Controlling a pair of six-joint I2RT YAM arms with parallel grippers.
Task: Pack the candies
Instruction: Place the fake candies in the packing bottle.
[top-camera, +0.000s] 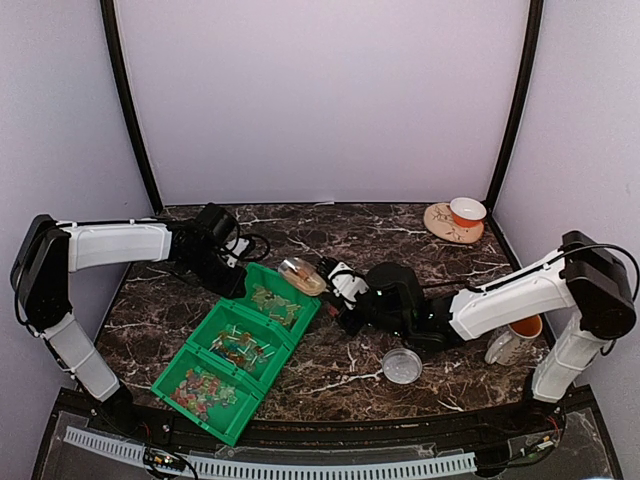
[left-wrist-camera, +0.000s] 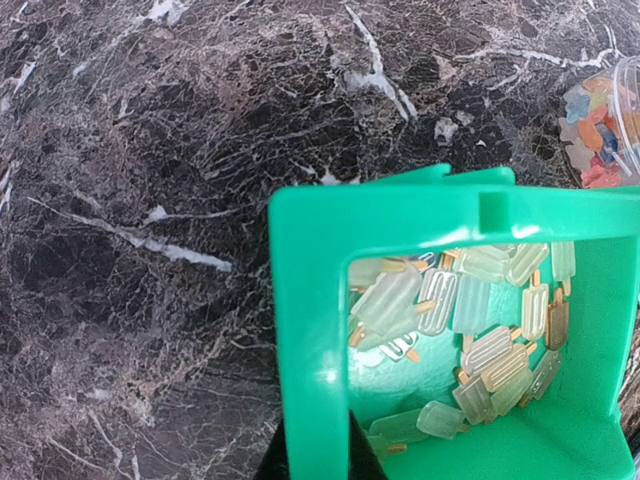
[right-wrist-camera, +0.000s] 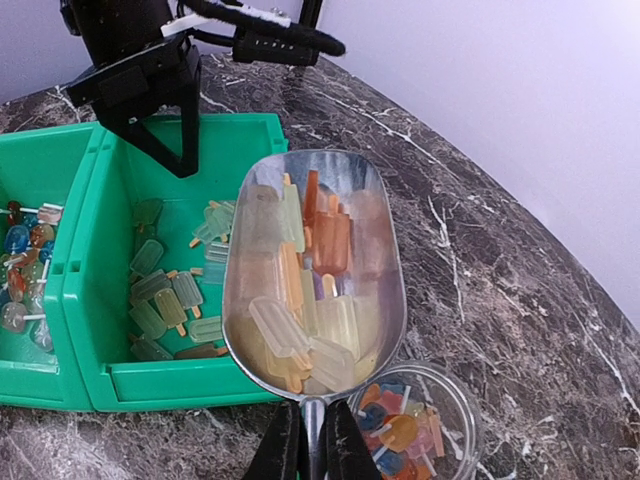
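My right gripper (right-wrist-camera: 313, 445) is shut on the handle of a metal scoop (right-wrist-camera: 250, 215). The scoop is held level and is full of small ice-lolly-shaped candies (right-wrist-camera: 310, 290) in yellow, orange and pale green. It hangs over the right edge of the far green bin (right-wrist-camera: 180, 385), which holds more pale green candies (right-wrist-camera: 165, 300). A clear round jar (right-wrist-camera: 455, 400) with mixed coloured candies stands just below the scoop's handle end. My left gripper (left-wrist-camera: 318, 458) is shut on the far bin's wall (left-wrist-camera: 310, 330). From above, the scoop (top-camera: 302, 275) sits between both grippers.
Two more green bins (top-camera: 214, 322) (top-camera: 236, 424) with red and orange candies line up toward the near left. A clear round lid (top-camera: 402, 365) lies near the front. A white mug (top-camera: 508, 343) stands at the right. A cup on a saucer (top-camera: 455, 222) sits back right.
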